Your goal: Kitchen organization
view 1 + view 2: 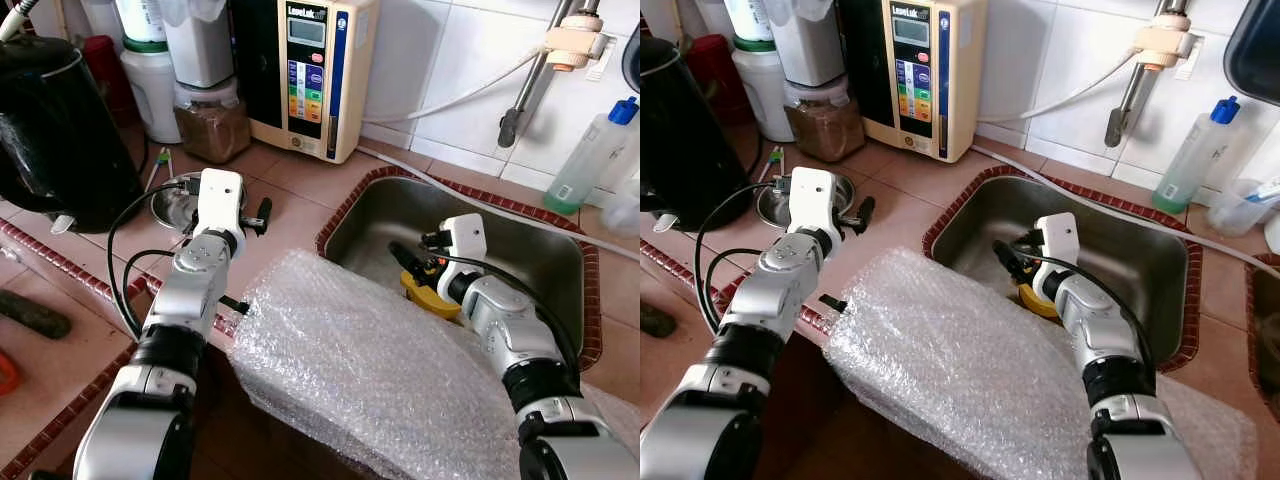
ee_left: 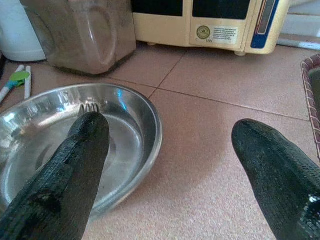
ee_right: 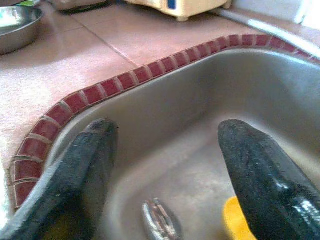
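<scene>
Two grippers are working over a tiled kitchen counter (image 1: pixel 290 215), one at a dish and one in the sink. The left gripper (image 2: pixel 170 150) is hanging just above the counter with its fingers (image 2: pixel 65 175) spread wide, and one finger is reaching over the rim of a shallow steel dish (image 2: pixel 125 130) while the other is over bare tile beside it. A fork (image 2: pixel 89 107) is lying inside this dish, and its tines are showing just past the fingertip. The right gripper (image 3: pixel 165 150) is reaching down into the steel sink (image 1: pixel 520 240), also with its fingers held well apart, and nothing is between them. Under it, on the sink bottom, a yellow object (image 1: pixel 428 296) is lying, and close to it a small metal utensil (image 3: pixel 159 220) that I cannot identify. A big sheet of bubble wrap (image 1: pixel 370 370) is covering the near edge of the sink and the counter front, between the two arms. Behind the dish, a jar with brown powder (image 1: pixel 212 125) is standing, and next to it a cream water ionizer (image 1: pixel 315 75) against the white wall tiles. A black kettle (image 1: pixel 55 130) is sitting at the far left. On the far right of the sink, a clear bottle with a blue cap (image 1: pixel 590 155) is standing near the wall.
</scene>
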Robot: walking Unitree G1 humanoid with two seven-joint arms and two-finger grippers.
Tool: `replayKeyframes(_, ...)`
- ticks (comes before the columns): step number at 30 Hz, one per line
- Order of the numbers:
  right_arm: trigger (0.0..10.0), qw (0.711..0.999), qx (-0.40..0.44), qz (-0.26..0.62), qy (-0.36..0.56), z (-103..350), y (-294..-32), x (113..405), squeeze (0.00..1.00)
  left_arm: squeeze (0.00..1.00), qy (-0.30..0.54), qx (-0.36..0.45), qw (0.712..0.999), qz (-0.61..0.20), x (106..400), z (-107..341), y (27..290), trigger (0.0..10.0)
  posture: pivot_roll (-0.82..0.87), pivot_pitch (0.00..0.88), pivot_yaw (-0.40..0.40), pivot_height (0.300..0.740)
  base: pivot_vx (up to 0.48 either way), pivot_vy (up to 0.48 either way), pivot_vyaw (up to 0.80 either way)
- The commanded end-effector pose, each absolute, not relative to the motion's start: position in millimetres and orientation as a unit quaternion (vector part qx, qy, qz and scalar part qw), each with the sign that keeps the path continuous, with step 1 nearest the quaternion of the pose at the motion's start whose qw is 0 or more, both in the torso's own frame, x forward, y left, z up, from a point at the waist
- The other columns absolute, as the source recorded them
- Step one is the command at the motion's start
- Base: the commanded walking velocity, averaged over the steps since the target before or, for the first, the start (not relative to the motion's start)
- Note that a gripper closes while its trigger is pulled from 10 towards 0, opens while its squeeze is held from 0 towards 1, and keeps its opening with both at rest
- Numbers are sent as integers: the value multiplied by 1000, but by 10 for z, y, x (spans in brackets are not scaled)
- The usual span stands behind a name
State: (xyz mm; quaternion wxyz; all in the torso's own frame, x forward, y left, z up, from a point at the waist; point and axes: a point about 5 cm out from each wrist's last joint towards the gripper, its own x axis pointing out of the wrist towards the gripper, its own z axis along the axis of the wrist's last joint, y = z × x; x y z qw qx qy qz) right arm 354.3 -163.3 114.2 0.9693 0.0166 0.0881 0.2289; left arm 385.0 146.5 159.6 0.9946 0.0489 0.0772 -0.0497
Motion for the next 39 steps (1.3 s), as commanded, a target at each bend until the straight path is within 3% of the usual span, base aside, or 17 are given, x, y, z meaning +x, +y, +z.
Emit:
replayKeyframes(1, 10000, 970, 19, 222, 98, 1101, -1673, 3520, 667, 0, 78, 44, 995, -52, 3898, 1644, 1488, 10000, -47, 0, -40, 740, 0, 0, 0)
replayKeyframes(11, 10000, 967, 27, 228, 109, 1095, -1676, 3440, 655, 0, 105, 44, 992, -52, 3974, 1630, 1626, 10000, -59, 0, -34, 740, 0, 0, 0)
replayKeyframes(12, 10000, 965, 27, 238, 109, 1103, -1660, 3428, 557, 0, 111, 34, 992, -53, 3980, 1613, 1632, 10000, -60, 0, -34, 740, 0, 0, 0)
replayKeyframes(13, 10000, 964, 27, 241, 109, 1107, -1655, 3424, 557, 0, 113, 28, 992, -53, 3983, 1607, 1633, 10000, -60, 0, -34, 740, 0, 0, 0)
replayKeyframes(14, 10000, 963, 25, 246, 105, 1118, -1647, 3419, 478, 0, 115, 31, 991, -55, 3982, 1598, 1632, 10000, -63, 0, -32, 740, 0, 0, 0)
replayKeyframes(15, 10000, 962, 23, 252, 100, 1131, -1636, 3411, 478, 0, 118, 34, 991, -57, 3981, 1586, 1632, 10000, -64, 0, -32, 740, 0, 0, 0)
replayKeyframes(17, 10000, 959, 48, 265, 85, 1194, -1603, 3398, 373, 0, 134, 19, 989, -65, 3970, 1516, 1619, 10000, -64, 0, -32, 740, 0, 0, 0)
replayKeyframes(25, 10000, 958, 44, 269, 86, 1212, -1579, 3369, 322, 0, 149, 24, 986, -69, 3962, 1437, 1646, 10000, -65, 4, -34, 740, 0, 0, 0)
replayKeyframes(39, 10000, 957, 43, 270, 91, 1219, -1581, 3346, 318, 0, 159, 6, 982, -106, 3970, 1434, 1592, 10000, -61, 9, -44, 740, 0, 0, 0)
